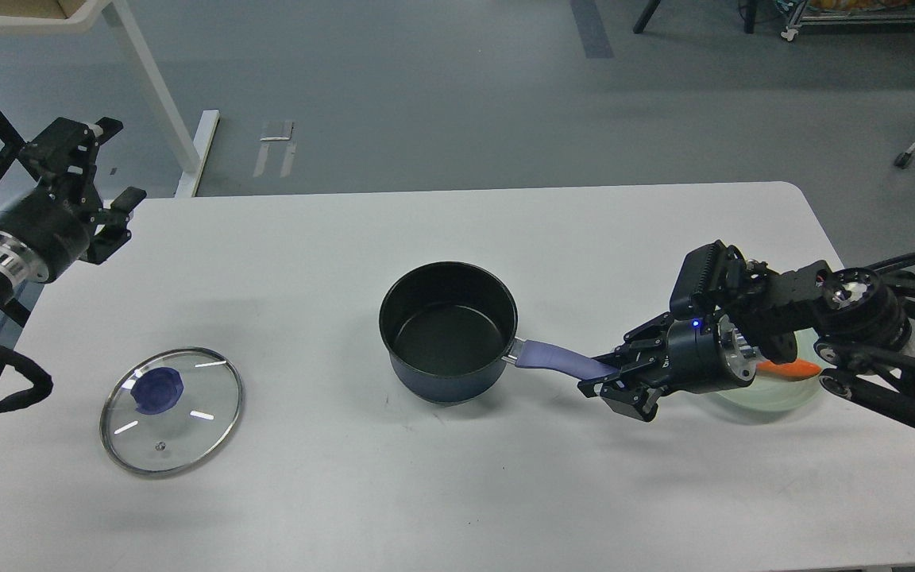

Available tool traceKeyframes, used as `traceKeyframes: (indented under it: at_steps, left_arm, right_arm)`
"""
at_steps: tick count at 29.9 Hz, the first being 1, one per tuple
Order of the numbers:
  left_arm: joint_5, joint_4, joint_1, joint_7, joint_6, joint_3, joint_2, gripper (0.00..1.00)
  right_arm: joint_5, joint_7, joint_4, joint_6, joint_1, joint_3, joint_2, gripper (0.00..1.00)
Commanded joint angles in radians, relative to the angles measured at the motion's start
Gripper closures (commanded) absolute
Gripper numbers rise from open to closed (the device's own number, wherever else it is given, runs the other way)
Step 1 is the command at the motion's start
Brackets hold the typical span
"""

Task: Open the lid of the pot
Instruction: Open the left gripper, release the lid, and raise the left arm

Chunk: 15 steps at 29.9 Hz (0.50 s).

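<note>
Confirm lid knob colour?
Purple-blue. The knob shows through the clear glass lid lying on the table; head view shows it best.

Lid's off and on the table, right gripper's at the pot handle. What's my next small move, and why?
Probably open the right gripper and back it off the pot handle. The lid already lies flat on the table, apart from the uncovered pot, and the left gripper is raised, empty.

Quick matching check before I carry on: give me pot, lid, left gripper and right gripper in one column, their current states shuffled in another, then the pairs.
1. pot
2. lid
3. left gripper
4. right gripper

A. raised at the table's left edge, holding nothing
B. at the end of the pot handle
C. flat on the table, left of the pot
D. uncovered, black inside showing

Pairs: 1-D, 2-C, 3-A, 4-B
</note>
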Motion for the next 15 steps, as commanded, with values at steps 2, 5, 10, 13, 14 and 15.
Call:
traceKeyframes:
  at_steps: [2,5,10,13,14,15]
  left_arm:
    - [-0.130,0.162,0.008,0.025,-0.130,-0.055,-0.097,0.01]
    - [-0.165,0.206,0.008,0.053,-0.187,-0.058,-0.120,0.01]
    - [-0.191,0.211,0.008,0.082,-0.225,-0.064,-0.125,0.01]
    - [-0.193,0.211,0.008,0.093,-0.230,-0.064,-0.126,0.01]
    - [-0.193,0.213,0.008,0.093,-0.231,-0.064,-0.126,0.01]
    - [-0.193,0.211,0.008,0.093,-0.233,-0.064,-0.126,0.01]
  right_arm:
    - [0.000,0.000,0.000,0.000,0.000,-0.001,0.000,0.62]
    - [0.000,0.000,0.000,0.000,0.000,0.000,0.000,0.61]
    - [0.000,0.000,0.002,0.000,-0.003,0.000,0.000,0.59]
    - [0.001,0.000,0.000,-0.001,-0.003,0.002,0.000,0.48]
    - [0.004,0.000,0.000,-0.001,0.000,0.003,0.000,0.42]
    - [0.008,0.000,0.002,-0.003,-0.003,0.005,0.000,0.33]
